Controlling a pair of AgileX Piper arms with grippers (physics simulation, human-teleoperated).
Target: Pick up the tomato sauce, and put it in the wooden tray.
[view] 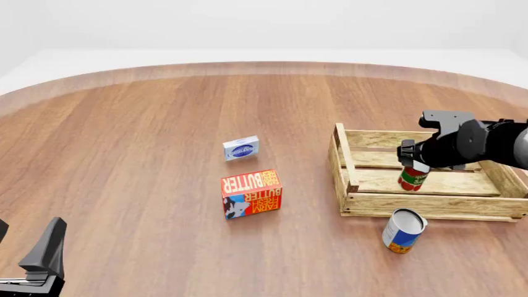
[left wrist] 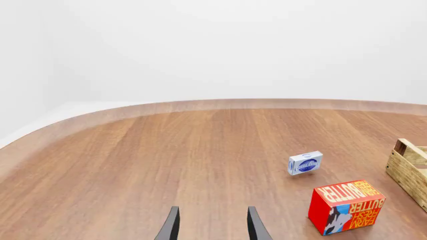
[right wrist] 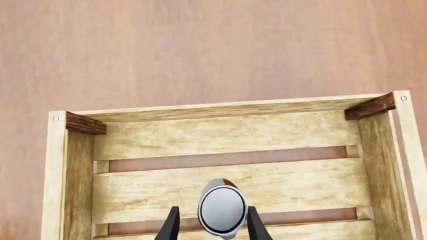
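Observation:
The tomato sauce [view: 412, 179], a small can with a red and green label, stands upright inside the wooden tray [view: 347, 166], low over its slatted floor near the front wall. My right gripper [view: 413, 166] comes down from above and is open around it. In the right wrist view the silvery top of the tomato sauce [right wrist: 222, 210] sits between the two dark fingers of the right gripper [right wrist: 213, 212], over the wooden tray [right wrist: 227, 134]. My left gripper [left wrist: 213, 212] is open and empty above bare table, far from the tray, at the near left [view: 29, 238].
A red butter box [view: 251, 193] stands mid-table, with a small blue-white box [view: 241, 148] behind it. A blue-white-orange can [view: 404, 230] leans on the table just in front of the tray's front wall. The left wrist view shows the butter box [left wrist: 347, 206] and a tray corner [left wrist: 405, 170].

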